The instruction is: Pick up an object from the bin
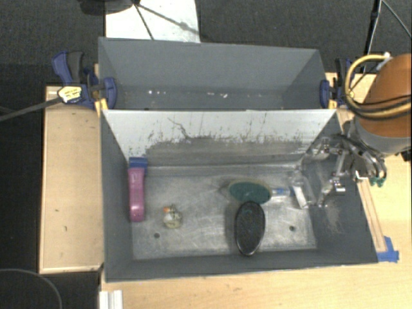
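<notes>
- Nearest the front wall of the bin (199, 237) lies a black oval thing (248, 227), flat on the floor right of centre, long axis front to back. Matt and dark; surface detail cannot be made out.
- Left of it and well apart sits a small round thing (171, 217), pale with mottled colour. Its kind cannot be determined.
- The pincer (311, 201) is at the right end of the floor, close to the foot of the sloping right wall. Its two metal fingers stand apart, with bare grey floor between them and nothing gripped.
- Just left of the pincer is a small blue piece (280, 192), too small to identify; whether the left finger touches it cannot be told.
- Beside that piece lies a teal disc (250, 190), a flat oval. It is smaller than the black oval thing. Its front edge meets or is overlapped by the black oval thing; contact is uncertain.
- At the far left, against the left wall, a purple thing (136, 195) with a blue end lies lengthwise, well apart from the pincer.
- The arm's orange cover (394, 98) is cut off at the right.
</notes>
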`<state>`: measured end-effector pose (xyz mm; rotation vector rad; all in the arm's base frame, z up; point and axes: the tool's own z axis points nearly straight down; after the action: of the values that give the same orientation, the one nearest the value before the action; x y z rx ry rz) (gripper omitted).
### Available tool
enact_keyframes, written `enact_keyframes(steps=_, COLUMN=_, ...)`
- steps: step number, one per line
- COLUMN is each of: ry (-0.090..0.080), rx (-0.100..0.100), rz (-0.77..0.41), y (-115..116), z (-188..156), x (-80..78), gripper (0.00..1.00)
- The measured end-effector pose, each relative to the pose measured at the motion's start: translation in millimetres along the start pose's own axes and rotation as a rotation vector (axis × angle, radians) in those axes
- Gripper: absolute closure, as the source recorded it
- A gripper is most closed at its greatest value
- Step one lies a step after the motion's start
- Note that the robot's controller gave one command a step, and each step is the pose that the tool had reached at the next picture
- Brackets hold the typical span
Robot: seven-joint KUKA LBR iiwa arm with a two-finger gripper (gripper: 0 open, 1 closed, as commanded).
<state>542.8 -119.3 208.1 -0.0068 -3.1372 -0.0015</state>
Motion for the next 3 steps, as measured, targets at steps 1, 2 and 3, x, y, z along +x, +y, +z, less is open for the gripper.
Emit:
enact_keyframes(steps=1, ry=-0.013, rx=0.002, rz=-0.15, y=16.0, z=137.4, x=-26.8, gripper=0.0)
enact_keyframes(steps=2, ry=-0.011, rx=0.001, rz=0.078, y=-15.5, z=105.9, x=-43.0, gripper=0.0)
enact_keyframes(steps=3, ry=-0.005, rx=-0.001, rz=0.317, y=-1.8, z=107.4, x=1.5, gripper=0.0)
